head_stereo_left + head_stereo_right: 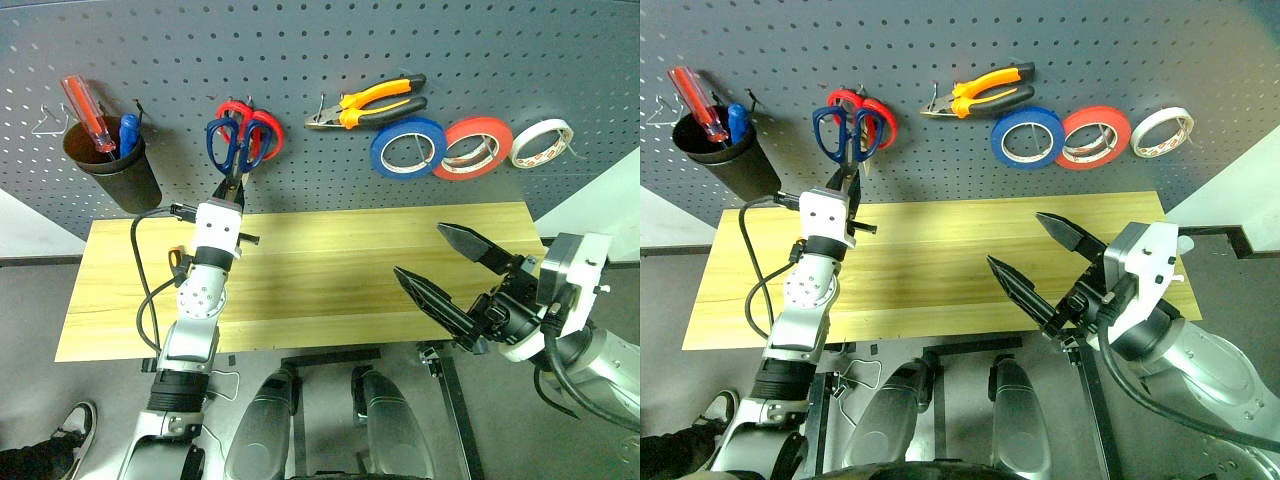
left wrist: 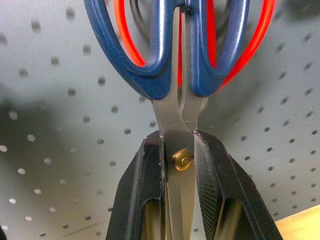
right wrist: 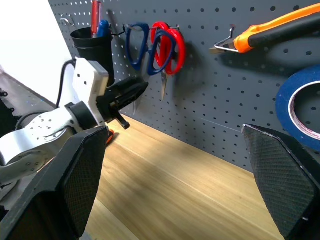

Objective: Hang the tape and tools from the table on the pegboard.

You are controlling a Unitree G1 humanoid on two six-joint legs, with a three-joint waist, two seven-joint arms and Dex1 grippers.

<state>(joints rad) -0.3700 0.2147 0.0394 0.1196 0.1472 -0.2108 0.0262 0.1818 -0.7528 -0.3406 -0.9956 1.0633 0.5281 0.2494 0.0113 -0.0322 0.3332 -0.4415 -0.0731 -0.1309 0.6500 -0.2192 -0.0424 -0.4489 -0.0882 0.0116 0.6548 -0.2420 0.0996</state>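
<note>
No legible txt, labels or nos. (tape rolls incl.)

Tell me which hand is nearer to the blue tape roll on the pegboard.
Right. The right hand hangs open over the table just below the blue tape roll; the left hand is off to its left, clamping the blue scissors.

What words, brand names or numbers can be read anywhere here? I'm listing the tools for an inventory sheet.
None can be read. The blue-handled scissors, pliers, blue tape, red-orange roll, white roll, black cup and pegboard show no legible text. The left gripper's fingers carry only a knurled texture.
</note>
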